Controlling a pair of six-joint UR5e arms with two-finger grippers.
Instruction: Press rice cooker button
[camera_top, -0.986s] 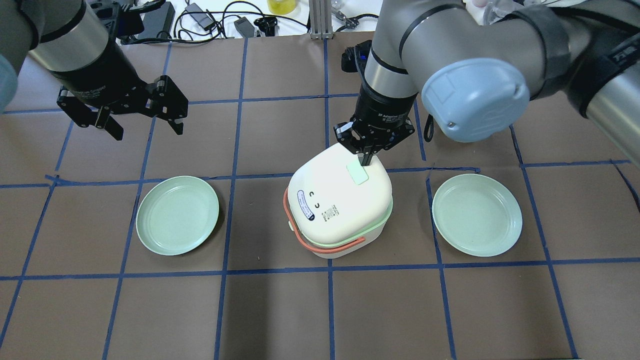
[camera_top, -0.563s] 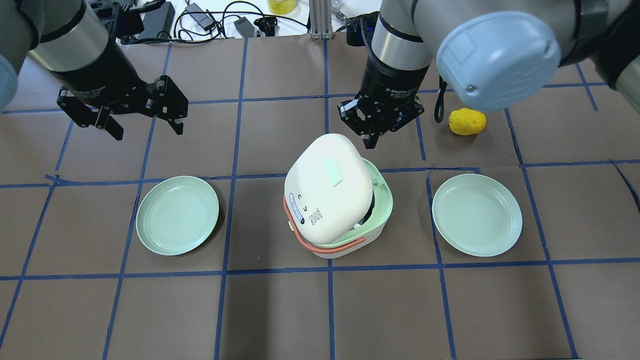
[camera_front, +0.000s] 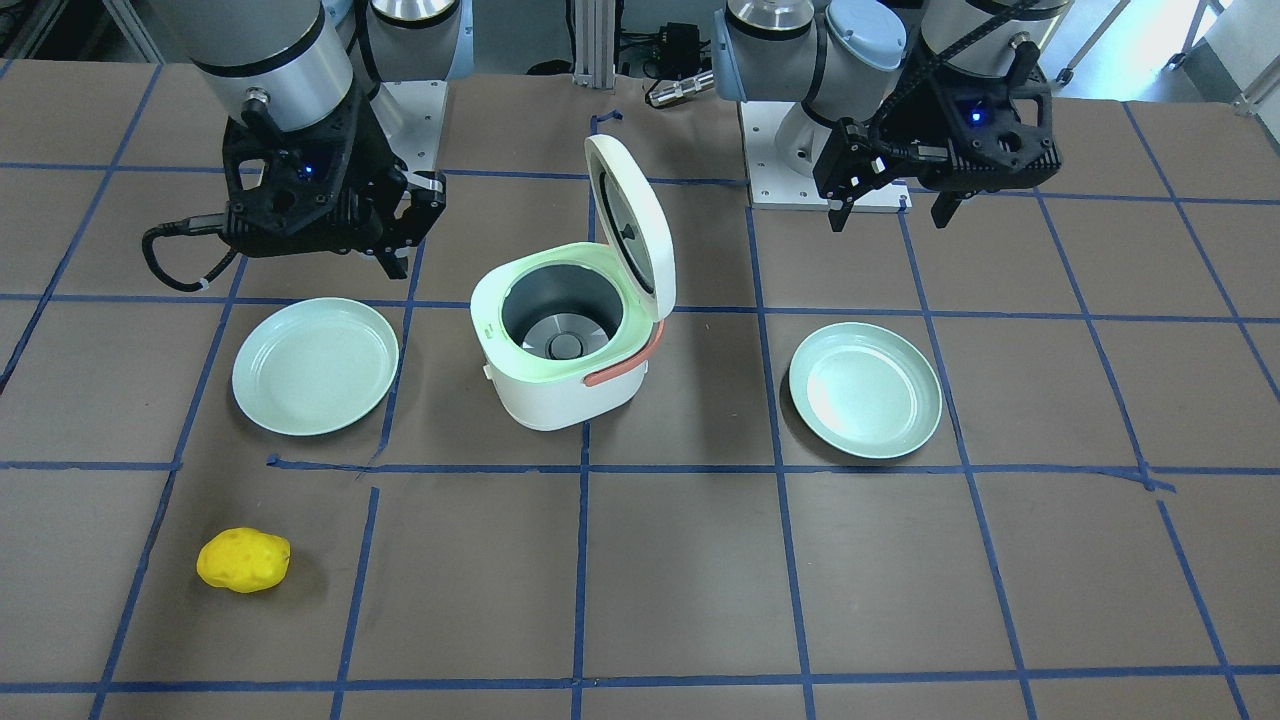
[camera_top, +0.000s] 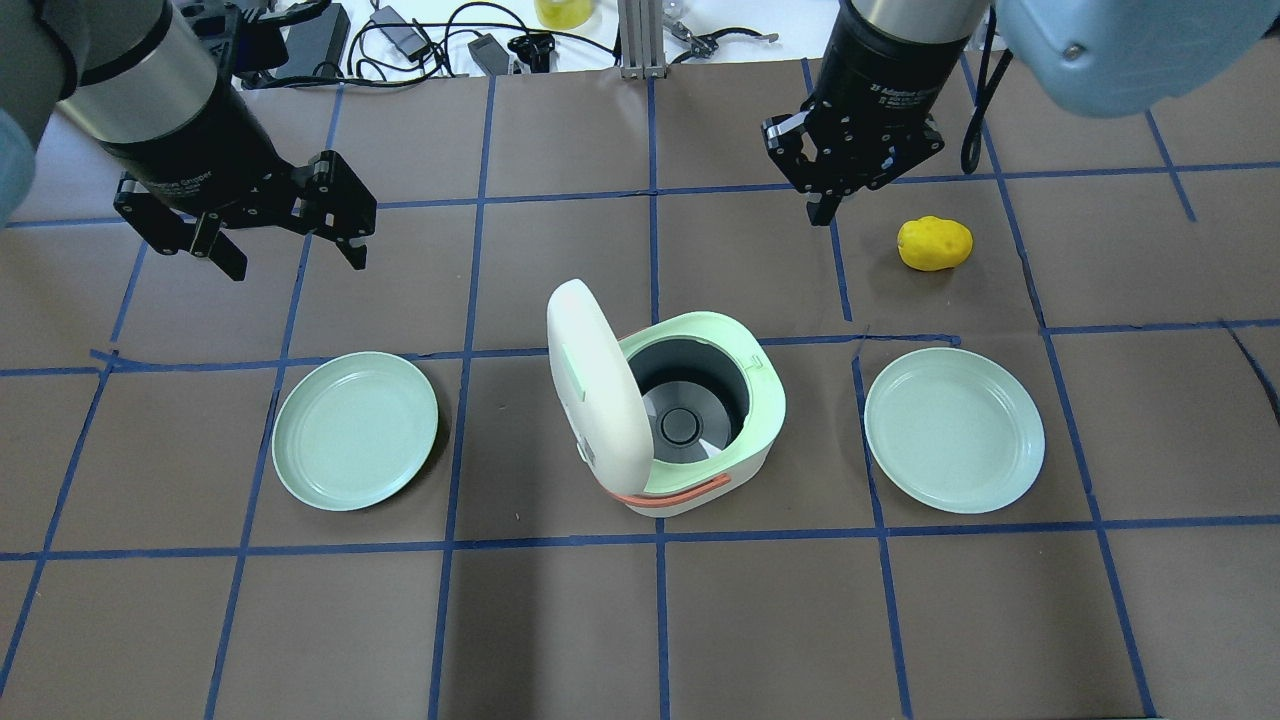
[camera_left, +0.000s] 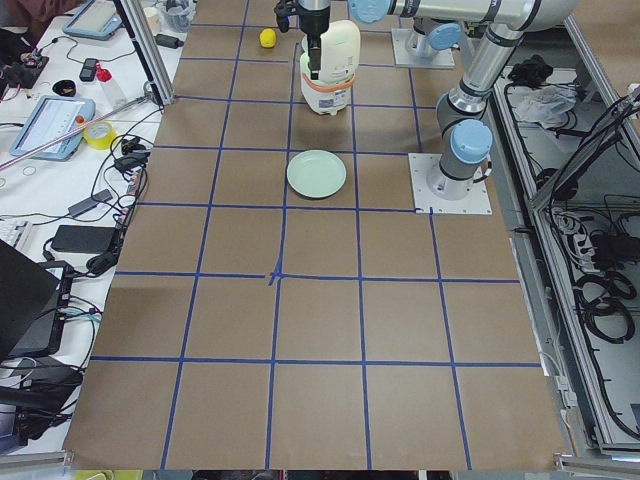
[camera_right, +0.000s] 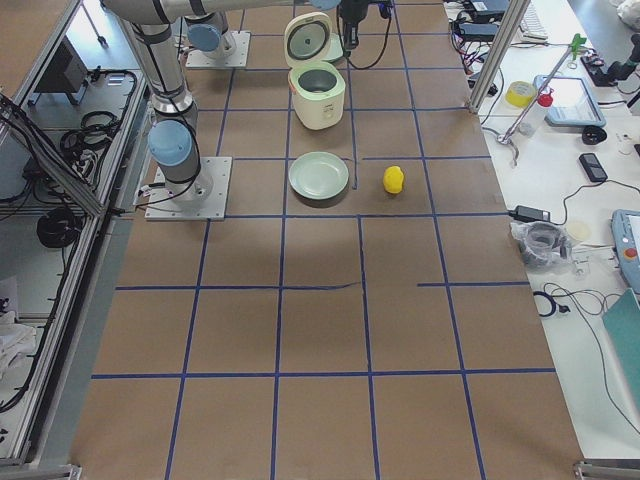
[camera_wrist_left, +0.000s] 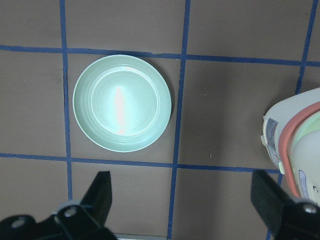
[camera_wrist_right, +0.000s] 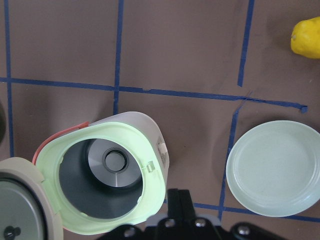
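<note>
Left gripper (camera_top: 295, 262) hangs released, fingers spread, above the tabletop (camera_top: 560, 620) beyond the left plate (camera_top: 355, 430); the rice cooker (camera_top: 765, 400) sits mid-tabletop, its lid (camera_top: 600, 400) standing open, its button (camera_top: 572, 372) on the lid's outer face; right gripper (camera_top: 825, 212) is clenched on nothing, near a yellow lump (camera_top: 934, 243); right plate (camera_top: 954, 430) lies beside the cooker.

A second ago my right pincer (camera_top: 825, 208), tips together, was pressing the green button (camera_top: 571, 373) on the rice cooker (camera_top: 750, 450). Since then the lid (camera_top: 590, 400) has swung fully upright, baring the inner pot (camera_top: 690, 385), and I have pulled up and away, well apart from it.
</note>
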